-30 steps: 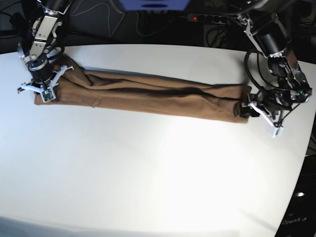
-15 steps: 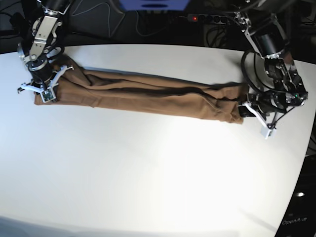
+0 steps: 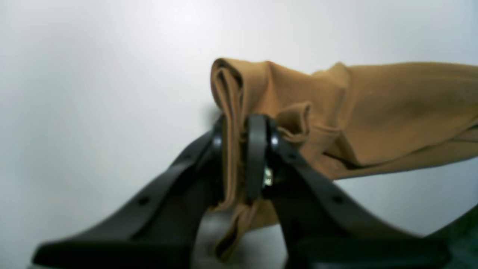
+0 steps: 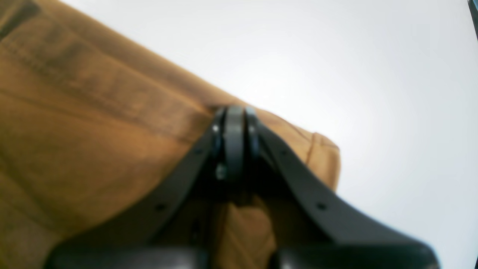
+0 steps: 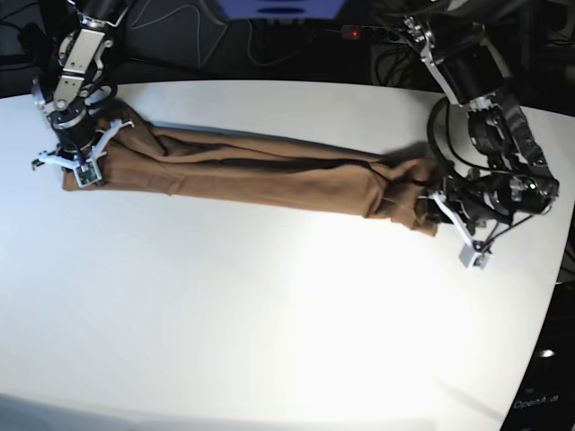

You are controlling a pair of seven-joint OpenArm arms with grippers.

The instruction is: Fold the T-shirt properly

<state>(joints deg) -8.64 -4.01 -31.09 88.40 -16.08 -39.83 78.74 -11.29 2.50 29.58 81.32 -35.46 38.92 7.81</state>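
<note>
The tan-brown T-shirt (image 5: pixel 269 175) lies folded into a long narrow band across the white table (image 5: pixel 269 314). In the base view my left gripper (image 5: pixel 437 211) is shut on the band's right end, which is bunched and lifted slightly. The left wrist view shows the left gripper (image 3: pixel 239 149) pinching a doubled fold of the T-shirt (image 3: pixel 392 112) upright between its pads. At the band's left end my right gripper (image 5: pixel 76 148) is shut. In the right wrist view the right gripper (image 4: pixel 233 138) has its tips pressed together on the T-shirt (image 4: pixel 93 130), with fabric running between the finger arms.
A power strip (image 5: pixel 373 33) with a red light, cables and a blue object (image 5: pixel 278 7) sit behind the table's far edge. The table's right edge curves close to the left arm. White tabletop stretches in front of the shirt.
The left gripper closed on the shirt's right end and drew it leftward, bunching the fabric there. The right gripper and the left end have stayed put.
</note>
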